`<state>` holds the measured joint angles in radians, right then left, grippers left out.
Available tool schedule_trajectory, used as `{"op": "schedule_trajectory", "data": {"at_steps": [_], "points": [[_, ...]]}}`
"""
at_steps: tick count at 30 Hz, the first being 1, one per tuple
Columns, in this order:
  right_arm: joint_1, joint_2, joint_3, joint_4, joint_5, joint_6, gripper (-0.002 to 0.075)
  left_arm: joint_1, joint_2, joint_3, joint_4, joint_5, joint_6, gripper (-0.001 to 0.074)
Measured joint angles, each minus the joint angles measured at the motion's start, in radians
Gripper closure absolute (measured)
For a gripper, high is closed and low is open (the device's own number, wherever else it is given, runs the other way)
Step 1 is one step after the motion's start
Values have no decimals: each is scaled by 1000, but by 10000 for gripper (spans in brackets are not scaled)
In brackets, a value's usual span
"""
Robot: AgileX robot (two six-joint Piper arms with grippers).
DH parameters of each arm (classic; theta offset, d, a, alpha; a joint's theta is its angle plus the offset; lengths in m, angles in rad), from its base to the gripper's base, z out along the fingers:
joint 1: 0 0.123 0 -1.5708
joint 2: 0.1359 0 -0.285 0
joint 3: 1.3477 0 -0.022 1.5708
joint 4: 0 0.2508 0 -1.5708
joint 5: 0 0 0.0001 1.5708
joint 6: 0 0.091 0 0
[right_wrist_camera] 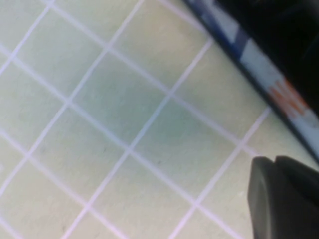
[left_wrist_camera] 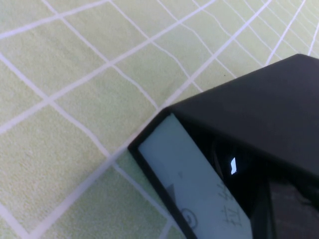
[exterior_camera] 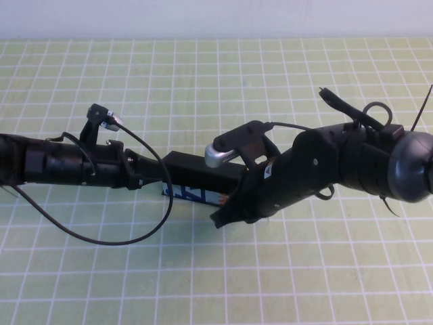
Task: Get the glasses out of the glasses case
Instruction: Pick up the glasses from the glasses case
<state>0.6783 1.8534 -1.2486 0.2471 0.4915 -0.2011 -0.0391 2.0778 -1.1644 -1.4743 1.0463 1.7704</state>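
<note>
Nearest us in the high view, we see bare bench (exterior_camera: pixel 216 284), a pale green mat ruled in white squares filling the lower part of the frame. Just above that, at mid-frame, lies the glasses case (exterior_camera: pixel 196 177), a long black box with a strip of pale blue front face and dark blue lettering showing along its lower edge. Both arms meet over it. We cannot tell from that view whether its lid is lifted.

From the left wrist view we look at one corner of the case (left_wrist_camera: pixel 249 114): the black lid stands slightly up from the pale face (left_wrist_camera: pixel 194 184), leaving a dark gap with one small glint inside. We cannot make out the glasses there or anywhere else.

Our right hand (exterior_camera: pixel 233 211) reaches in from the right edge, angled down and leftwards, its tip at the case's right end, low by the bench. Its jaws are closed; we cannot tell whether they pinch anything. In the right wrist view a dark fingertip (right_wrist_camera: pixel 284 199) sits just beside the case's blue and orange-red front (right_wrist_camera: pixel 269 74).

Our left hand (exterior_camera: pixel 145 175) comes in level from the left edge, against the case's left end; we cannot tell whether it is open or closed.
</note>
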Motion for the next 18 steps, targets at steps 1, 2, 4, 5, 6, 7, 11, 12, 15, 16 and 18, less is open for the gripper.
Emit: {"op": "schedule_trajectory", "data": {"at_steps": [1, 2, 4, 5, 6, 7, 11, 12, 15, 16, 18], "points": [[0, 2, 0, -8, -8, 9, 742, 0, 0, 0, 2, 0, -1, 739], [-2, 2, 0, -11, -16, 16, 742, 0, 0, 0, 2, 0, -1, 739], [-10, 2, 0, -14, -32, 25, 742, 0, 0, 0, 7, 2, -2, 739], [-16, 2, 0, -14, -39, 29, 742, 0, 0, 0, 10, 4, -3, 739], [-23, 2, 0, -14, -50, 31, 742, 0, 0, 0, 16, 7, -5, 739], [-29, 2, 0, -14, -56, 34, 742, 0, 0, 0, 21, 9, -5, 739], [-56, 4, 0, -8, -88, 35, 742, 0, 0, 0, 42, 21, -8, 739], [-64, 4, -4, -5, -92, 35, 742, 0, 0, 0, 44, 26, -10, 739], [-83, 8, -26, -1, -99, 35, 742, 0, 0, 0, 57, 38, -14, 739], [-91, 11, -37, -1, -103, 35, 742, 0, 0, 0, 61, 43, -13, 739], [-103, 23, -66, 1, -105, 36, 742, 0, 0, 0, 68, 45, -16, 739]]}}
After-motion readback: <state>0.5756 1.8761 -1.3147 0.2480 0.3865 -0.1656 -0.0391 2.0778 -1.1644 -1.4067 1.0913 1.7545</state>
